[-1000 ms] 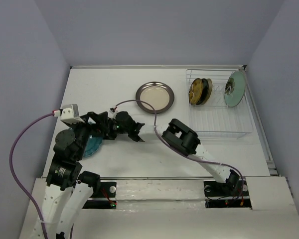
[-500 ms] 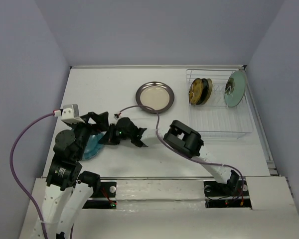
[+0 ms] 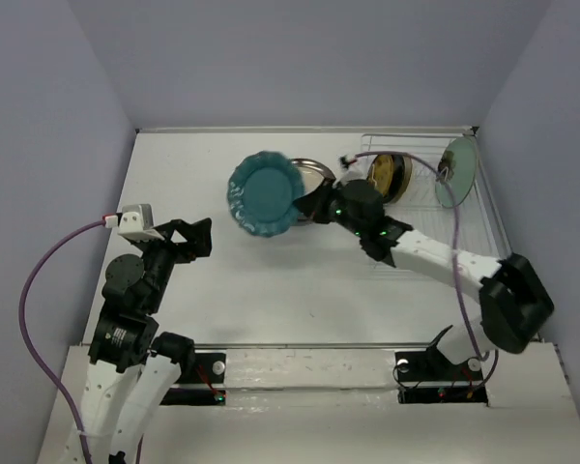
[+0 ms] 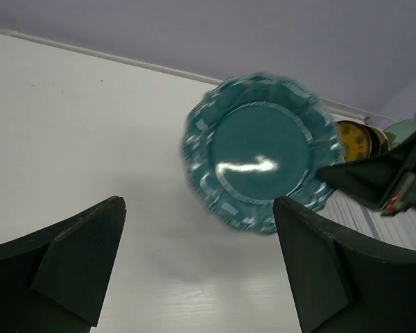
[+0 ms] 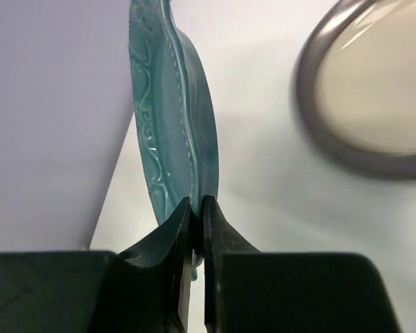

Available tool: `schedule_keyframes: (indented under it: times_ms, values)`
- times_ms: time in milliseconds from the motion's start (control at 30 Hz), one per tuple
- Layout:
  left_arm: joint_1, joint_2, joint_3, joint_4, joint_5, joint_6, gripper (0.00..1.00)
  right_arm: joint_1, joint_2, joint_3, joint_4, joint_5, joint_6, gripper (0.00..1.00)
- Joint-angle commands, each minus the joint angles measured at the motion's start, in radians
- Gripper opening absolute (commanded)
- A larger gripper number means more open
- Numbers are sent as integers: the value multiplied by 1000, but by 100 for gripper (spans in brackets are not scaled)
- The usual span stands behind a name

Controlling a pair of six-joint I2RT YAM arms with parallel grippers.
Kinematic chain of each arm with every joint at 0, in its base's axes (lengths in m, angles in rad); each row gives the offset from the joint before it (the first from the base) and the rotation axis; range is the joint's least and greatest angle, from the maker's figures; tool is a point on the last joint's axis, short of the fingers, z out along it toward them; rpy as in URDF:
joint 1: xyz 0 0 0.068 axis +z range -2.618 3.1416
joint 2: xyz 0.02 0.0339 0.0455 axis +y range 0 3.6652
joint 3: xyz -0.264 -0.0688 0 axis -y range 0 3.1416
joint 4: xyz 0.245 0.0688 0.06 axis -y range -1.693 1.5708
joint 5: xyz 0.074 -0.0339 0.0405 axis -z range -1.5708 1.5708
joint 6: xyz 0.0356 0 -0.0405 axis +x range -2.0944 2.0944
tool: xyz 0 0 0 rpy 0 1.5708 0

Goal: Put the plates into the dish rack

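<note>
Over the white table [image 3: 271, 290], right gripper [image 5: 194, 208] clamps dark teal scalloped plate [image 3: 263, 193] by its rim beside silver-rimmed cream plate [image 5: 374, 83]; left gripper [image 4: 199, 205] gapes empty.

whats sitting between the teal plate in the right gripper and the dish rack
The silver-rimmed cream plate, flat on the table, partly hidden behind the dark teal plate and right gripper. The top view shows it.

Glossy embossed dark teal scalloped plate [image 4: 262, 152]; matt white table [image 3: 271, 280].
</note>
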Motion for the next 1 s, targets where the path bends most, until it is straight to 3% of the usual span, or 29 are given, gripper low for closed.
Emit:
schedule_keyframes:
  times_ms: [0, 100, 267, 533, 967]
  values:
    - [-6, -18, -1, 48, 23, 14, 99, -216, -329, -32, 99, 158, -114, 7]
    - [-8, -20, -3, 51, 23, 12, 99, -391, -504, 52, -104, 260, -278, 7]
    - [-9, -21, -8, 59, 40, 11, 99, -551, -526, 201, -257, 414, -459, 7]
    - [-11, -24, -8, 51, 32, 12, 99, -635, -401, 335, -285, 593, -732, 7]
    - [-20, -32, -12, 48, 38, 12, 99, -666, -273, 278, -300, 586, -760, 7]
